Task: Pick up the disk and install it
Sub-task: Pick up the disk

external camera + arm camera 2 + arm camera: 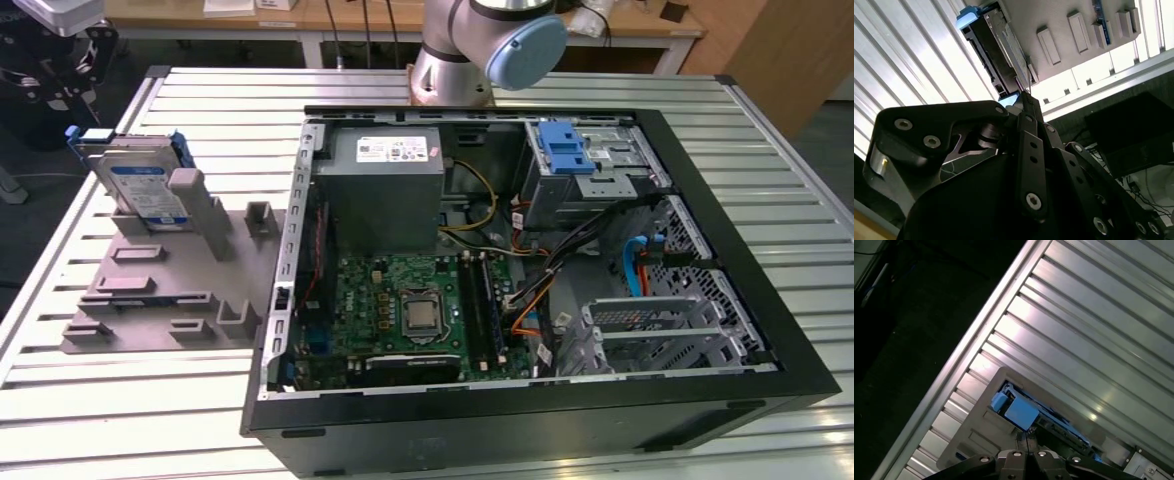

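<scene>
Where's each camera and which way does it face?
Exterior view: above the table, looking down into the open computer case; arm base shows.
First wrist view: on the arm, facing the disk; gripper shows.
Second wrist view: on the arm, facing the disk's edge; gripper shows.
All three share the disk and grey stand.

Looks like a robotics lab: a silver slatted aluminium worktable (pixel 107 420) carries an opened black desktop computer case (pixel 534 440) and a grey plastic holding fixture (pixel 147 300), with pale wooden workbenches (pixel 360 12) behind.
</scene>
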Controlling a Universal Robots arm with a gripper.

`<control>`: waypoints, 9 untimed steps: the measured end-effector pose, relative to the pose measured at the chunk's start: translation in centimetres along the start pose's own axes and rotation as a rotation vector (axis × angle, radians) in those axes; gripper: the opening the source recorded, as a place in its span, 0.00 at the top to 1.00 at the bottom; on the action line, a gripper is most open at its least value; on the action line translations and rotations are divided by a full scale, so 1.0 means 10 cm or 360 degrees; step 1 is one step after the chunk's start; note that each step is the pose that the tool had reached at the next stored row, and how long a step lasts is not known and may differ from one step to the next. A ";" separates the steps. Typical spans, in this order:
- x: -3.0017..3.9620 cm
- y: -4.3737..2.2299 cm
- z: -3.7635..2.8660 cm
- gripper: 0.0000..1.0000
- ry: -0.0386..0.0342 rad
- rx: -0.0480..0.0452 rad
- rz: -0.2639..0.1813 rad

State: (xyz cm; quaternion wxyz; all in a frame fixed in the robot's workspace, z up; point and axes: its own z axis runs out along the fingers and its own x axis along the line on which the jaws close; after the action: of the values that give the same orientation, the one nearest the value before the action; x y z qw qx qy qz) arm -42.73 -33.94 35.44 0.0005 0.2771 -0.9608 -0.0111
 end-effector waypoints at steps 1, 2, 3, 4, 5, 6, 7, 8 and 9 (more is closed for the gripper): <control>0.000 0.000 0.000 0.89 0.0000 0.0000 -0.0005; 0.000 0.000 0.000 0.89 0.0001 0.0000 -0.0031; 0.000 0.000 0.000 0.89 0.0001 0.0000 -0.0036; 0.000 0.000 0.000 0.89 0.0001 0.0000 -0.0040; 0.000 0.000 0.000 0.89 0.0001 0.0000 -0.0045; 0.000 0.000 0.000 0.89 0.0001 0.0000 -0.0049; 0.000 0.000 0.000 0.89 0.0001 0.0000 -0.0054; 0.000 0.000 0.000 0.89 0.0001 0.0000 -0.0058; 0.000 0.000 0.000 0.89 0.0001 0.0000 -0.0063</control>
State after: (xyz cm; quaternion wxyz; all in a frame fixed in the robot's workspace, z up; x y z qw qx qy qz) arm -42.73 -33.94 35.44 0.0007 0.2960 -0.9551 -0.0111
